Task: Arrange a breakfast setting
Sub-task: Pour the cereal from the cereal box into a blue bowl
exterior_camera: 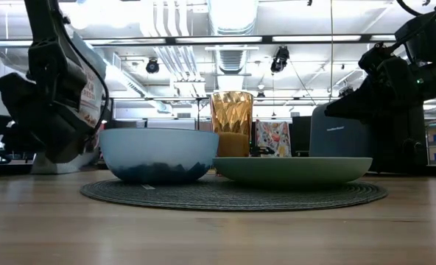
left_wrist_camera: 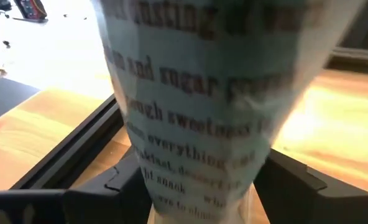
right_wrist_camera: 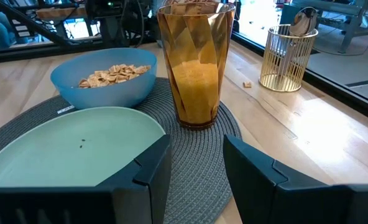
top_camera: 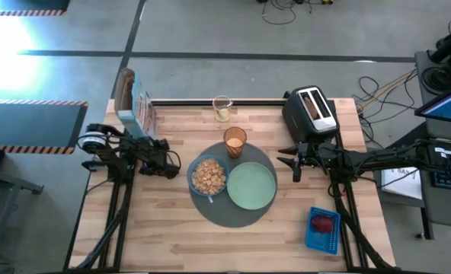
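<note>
Gripping a cereal bag printed "sugar", "sweetness", "everything": left claw; right claw spread.

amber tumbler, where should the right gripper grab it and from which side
Probably around its lower faceted wall, coming in level from the right gripper side. The amber tumbler stands upright at the mat edge, part full, so a side grip keeps it level. The blue bowl and green plate crowd the other side; that flank is free.
</note>
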Tool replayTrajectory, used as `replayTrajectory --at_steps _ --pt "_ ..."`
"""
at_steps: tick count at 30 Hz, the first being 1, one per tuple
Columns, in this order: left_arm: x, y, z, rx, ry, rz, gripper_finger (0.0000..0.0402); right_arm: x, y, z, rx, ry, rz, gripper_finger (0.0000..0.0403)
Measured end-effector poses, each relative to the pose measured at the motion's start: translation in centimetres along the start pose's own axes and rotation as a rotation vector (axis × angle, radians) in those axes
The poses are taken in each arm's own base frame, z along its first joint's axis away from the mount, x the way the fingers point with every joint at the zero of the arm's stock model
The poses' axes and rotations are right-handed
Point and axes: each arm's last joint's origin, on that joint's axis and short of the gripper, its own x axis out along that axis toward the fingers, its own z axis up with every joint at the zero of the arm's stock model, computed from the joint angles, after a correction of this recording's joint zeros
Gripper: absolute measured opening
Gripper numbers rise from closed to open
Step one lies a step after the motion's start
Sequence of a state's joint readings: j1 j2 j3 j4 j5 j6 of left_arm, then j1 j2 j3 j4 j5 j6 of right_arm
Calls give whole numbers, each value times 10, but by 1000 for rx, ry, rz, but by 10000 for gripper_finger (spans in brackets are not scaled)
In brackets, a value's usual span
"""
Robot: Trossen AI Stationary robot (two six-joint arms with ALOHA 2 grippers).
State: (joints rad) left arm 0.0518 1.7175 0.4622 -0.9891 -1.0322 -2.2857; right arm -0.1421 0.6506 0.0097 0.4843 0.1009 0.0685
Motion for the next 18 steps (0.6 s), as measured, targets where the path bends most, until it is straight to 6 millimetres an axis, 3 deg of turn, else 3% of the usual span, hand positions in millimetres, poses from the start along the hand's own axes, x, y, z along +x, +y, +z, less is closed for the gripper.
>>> replayTrajectory --at_steps 18 --pt "-24 -4 -6 155 176 26 228 0 0 0 1 0 0 134"
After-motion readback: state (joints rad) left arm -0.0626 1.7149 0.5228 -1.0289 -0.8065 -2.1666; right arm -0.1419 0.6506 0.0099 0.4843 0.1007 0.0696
